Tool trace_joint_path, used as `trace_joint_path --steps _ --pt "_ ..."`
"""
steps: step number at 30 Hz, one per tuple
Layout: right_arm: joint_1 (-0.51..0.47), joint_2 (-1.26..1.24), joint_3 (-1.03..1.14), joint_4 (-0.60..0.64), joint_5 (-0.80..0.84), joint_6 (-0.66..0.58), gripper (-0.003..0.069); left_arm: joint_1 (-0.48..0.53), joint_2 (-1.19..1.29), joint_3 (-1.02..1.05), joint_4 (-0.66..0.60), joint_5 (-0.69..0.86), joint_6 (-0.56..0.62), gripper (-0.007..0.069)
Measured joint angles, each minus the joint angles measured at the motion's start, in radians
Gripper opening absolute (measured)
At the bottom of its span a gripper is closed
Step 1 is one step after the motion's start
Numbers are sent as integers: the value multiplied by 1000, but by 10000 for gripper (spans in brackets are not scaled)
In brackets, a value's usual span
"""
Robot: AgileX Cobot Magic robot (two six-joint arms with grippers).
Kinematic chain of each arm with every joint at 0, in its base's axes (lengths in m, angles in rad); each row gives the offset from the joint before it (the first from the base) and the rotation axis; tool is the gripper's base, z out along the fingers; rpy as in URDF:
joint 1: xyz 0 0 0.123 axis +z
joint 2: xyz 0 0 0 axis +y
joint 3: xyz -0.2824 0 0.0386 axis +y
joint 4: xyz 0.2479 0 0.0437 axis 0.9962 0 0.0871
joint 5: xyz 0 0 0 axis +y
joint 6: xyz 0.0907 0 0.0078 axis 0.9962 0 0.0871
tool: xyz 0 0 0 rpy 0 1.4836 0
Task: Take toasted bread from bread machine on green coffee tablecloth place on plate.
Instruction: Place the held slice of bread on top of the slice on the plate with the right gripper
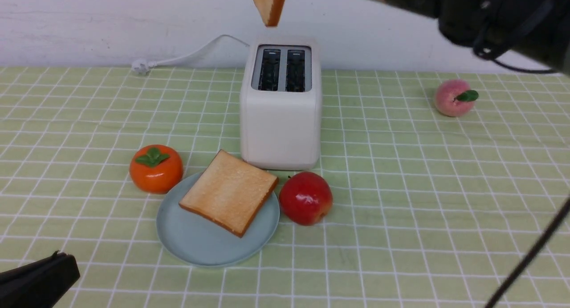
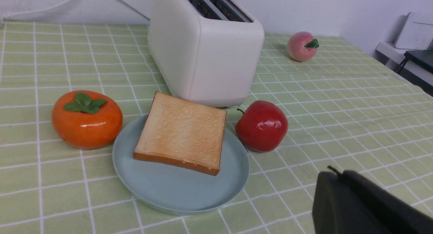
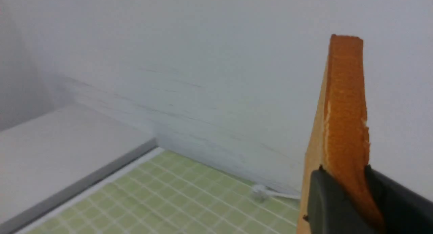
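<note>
One slice of toasted bread [image 1: 229, 192] lies flat on the pale blue plate [image 1: 196, 243], just in front of the cream bread machine [image 1: 280, 125] on the green checked tablecloth [image 1: 423, 188]. Both toaster slots look dark and empty. A second slice [image 1: 269, 5] hangs corner-down above the toaster, cut off by the top of the front view. My right gripper [image 3: 343, 173] is shut on that slice's [image 3: 346, 102] crust edge. My left gripper [image 2: 335, 173] is shut on nothing, well above the table at the near left, short of the plate [image 2: 176, 193].
An orange persimmon [image 1: 156, 169] touches the plate's left side and a red apple [image 1: 305, 198] sits at its right. A peach [image 1: 453, 98] lies far right. The toaster's white cord and plug [image 1: 142, 66] trail to the back left along the wall.
</note>
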Motion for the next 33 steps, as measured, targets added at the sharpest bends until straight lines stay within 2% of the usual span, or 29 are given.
trace_joint_path --steps 8,11,17,27,33 --pt "0 -139 148 0 -327 199 106 0 -32 -4 34 29 0 -13" --pt "1 -152 297 0 -427 282 106 0 -65 -4 63 114 0 -13" --pt "1 -125 486 0 -393 345 105 0 -67 6 135 293 0 -13" --pt "104 48 489 56 -239 301 104 0 -67 67 144 237 0 -13" --pt "115 140 413 78 -208 296 104 0 -67 68 144 233 0 -13"
